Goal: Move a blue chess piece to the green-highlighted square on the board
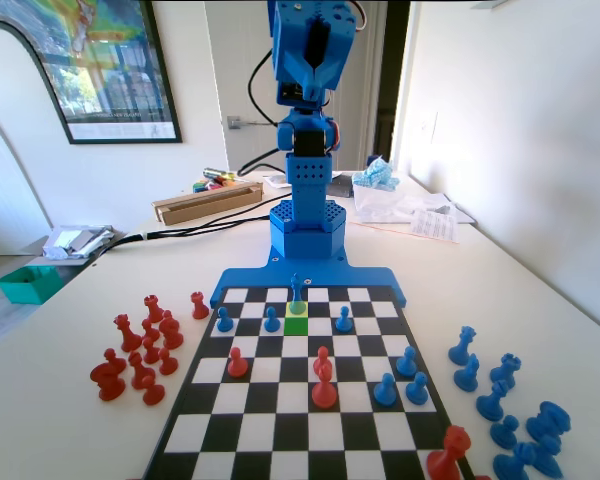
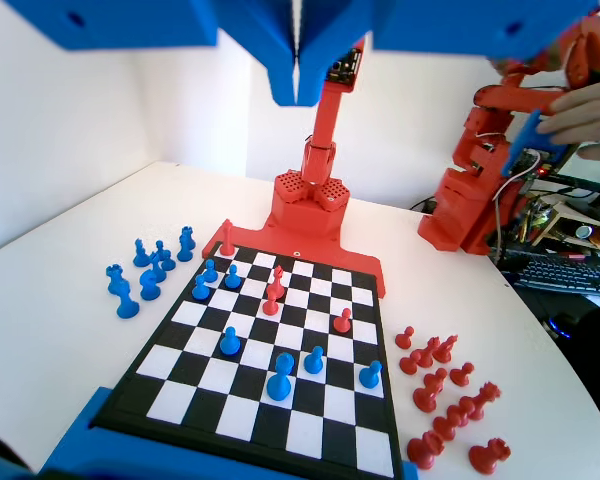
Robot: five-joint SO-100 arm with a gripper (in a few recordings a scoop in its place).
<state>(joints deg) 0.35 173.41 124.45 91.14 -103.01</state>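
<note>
Gripper: blue two-finger, jaws pressed together, raised above the board.
Piece: slim pointed blue plastic chess piece, at 12 o'clock, touching bright green square.

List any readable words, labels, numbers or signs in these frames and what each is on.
None can be read.
Framed poster, fixed view: caption strip too small and blurred.
Paper sheet on the table: print too small.
Keyboard, wrist view: key legends blurred.
Board: no markings.
</note>
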